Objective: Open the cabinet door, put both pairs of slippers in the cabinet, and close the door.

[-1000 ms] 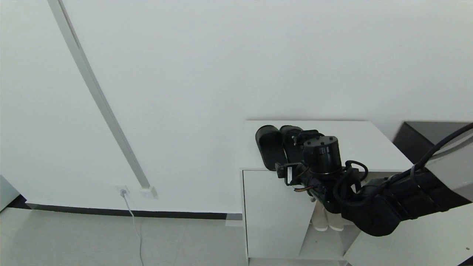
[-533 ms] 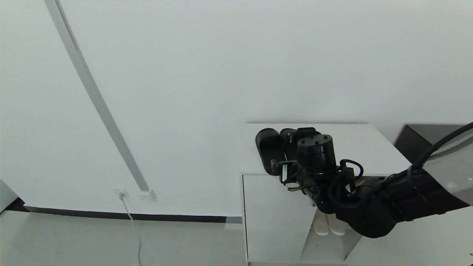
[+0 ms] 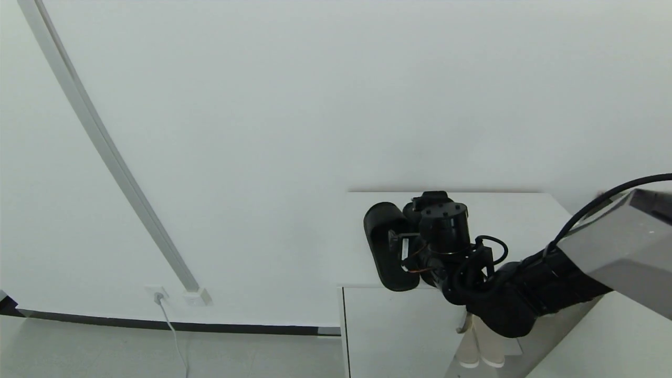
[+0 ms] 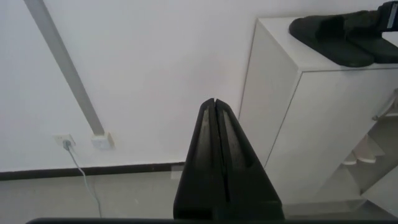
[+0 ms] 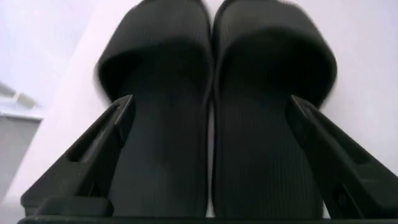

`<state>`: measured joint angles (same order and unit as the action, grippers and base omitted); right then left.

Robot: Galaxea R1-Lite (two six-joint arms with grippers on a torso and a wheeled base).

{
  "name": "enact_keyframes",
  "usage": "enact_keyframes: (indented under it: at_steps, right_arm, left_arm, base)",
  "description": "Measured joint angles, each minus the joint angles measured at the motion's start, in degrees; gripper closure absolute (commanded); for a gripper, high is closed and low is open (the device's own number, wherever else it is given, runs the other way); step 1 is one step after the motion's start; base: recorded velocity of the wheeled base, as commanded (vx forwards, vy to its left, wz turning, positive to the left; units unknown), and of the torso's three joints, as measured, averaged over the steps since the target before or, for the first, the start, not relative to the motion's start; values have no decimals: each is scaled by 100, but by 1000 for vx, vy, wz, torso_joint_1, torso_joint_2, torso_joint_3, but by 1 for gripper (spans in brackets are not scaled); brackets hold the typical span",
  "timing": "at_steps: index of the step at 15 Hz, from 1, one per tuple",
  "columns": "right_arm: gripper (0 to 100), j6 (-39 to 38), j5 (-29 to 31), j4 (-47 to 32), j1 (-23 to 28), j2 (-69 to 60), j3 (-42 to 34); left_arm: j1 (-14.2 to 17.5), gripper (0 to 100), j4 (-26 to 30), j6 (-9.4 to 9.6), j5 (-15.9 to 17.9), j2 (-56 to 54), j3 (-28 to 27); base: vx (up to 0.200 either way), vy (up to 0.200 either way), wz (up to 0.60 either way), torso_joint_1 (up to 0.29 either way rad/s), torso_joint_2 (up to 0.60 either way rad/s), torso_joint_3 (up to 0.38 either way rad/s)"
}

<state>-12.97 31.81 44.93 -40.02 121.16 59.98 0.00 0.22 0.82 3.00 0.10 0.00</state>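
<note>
1. On the cabinet top (image 3: pixel 514 210), the pair of black slippers (image 3: pixel 386 247) lies side by side and touching, long axis running from the front edge back toward the wall, heels nearest the robot
2. The right gripper (image 5: pixel 211 106) is directly over the heel end. Its jaws are spread wide, one finger over each slipper, and they have hold of nothing yet. The straps lie farther along, beyond the fingertips
3. To my eye the coming move depends on that placement: closing should squeeze both slippers together where they touch
4. The left gripper (image 4: pixel 214 102) is well off to the side, a little higher than the cabinet (image 4: pixel 311 124) top, with its fingers pressed together on nothing. The right arm is plainly the nearer one
5. A white pair (image 3: pixel 480 349) stands in the open compartment, and the door (image 3: pixel 630 346) is swung out
6. From the head view the wrist hides the right fingers and the second black slipper. I cannot tell whether the pads touch the slipper sides. The door is cut off at the lower edge
</note>
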Motion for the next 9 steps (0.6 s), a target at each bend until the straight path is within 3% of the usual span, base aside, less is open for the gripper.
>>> enact_keyframes:
  at_steps: [5,9]
  right_arm:
    - [0,438,-68,855,224,585,107]
    - [0,562,-85,1000,395,1059,630]
  left_arm:
    - [0,100,-1,0,0,0,0]
    - [0,100,0,-2,0,0,0]
  base:
    - [0,0,0,0,0,0]
    - [0,0,0,0,0,0]
